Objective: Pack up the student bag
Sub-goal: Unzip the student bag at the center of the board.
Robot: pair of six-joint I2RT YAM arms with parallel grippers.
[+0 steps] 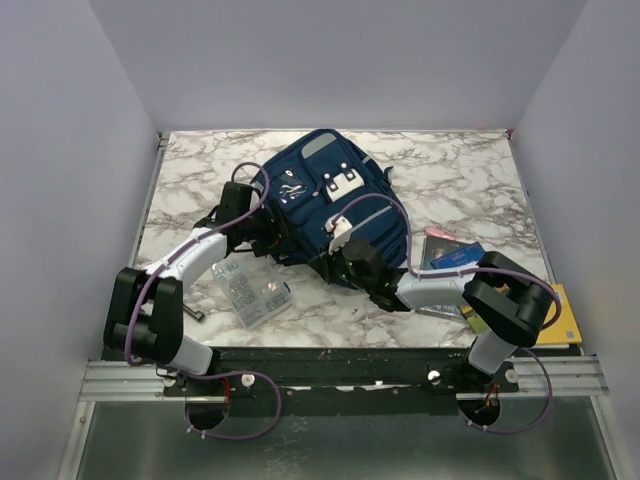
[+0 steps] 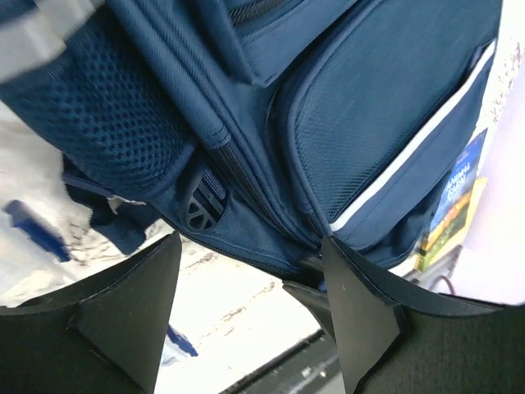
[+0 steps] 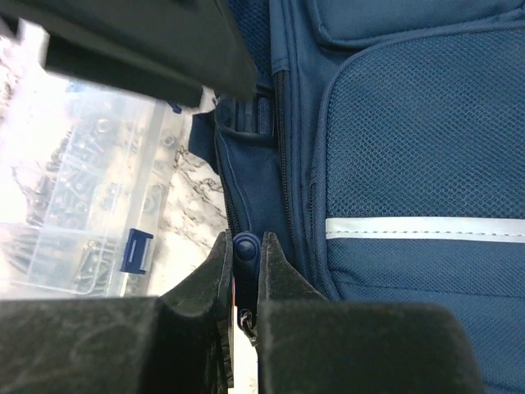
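While the right pincer (image 3: 244,243) was clamped shut on a dark blue zip pull (image 3: 244,251) at the six o'clock edge of the student bag (image 1: 335,195), the left pincer (image 2: 250,242) stood with jaws wide apart, nothing between them, facing the bag's side seam. The navy bag lay front-up on the middle of the marble worktop (image 1: 470,170). A clear plastic box (image 1: 252,290) sat just beside the bag at its seven o'clock, and books (image 1: 452,255) lay at its four o'clock, partly under the right arm.
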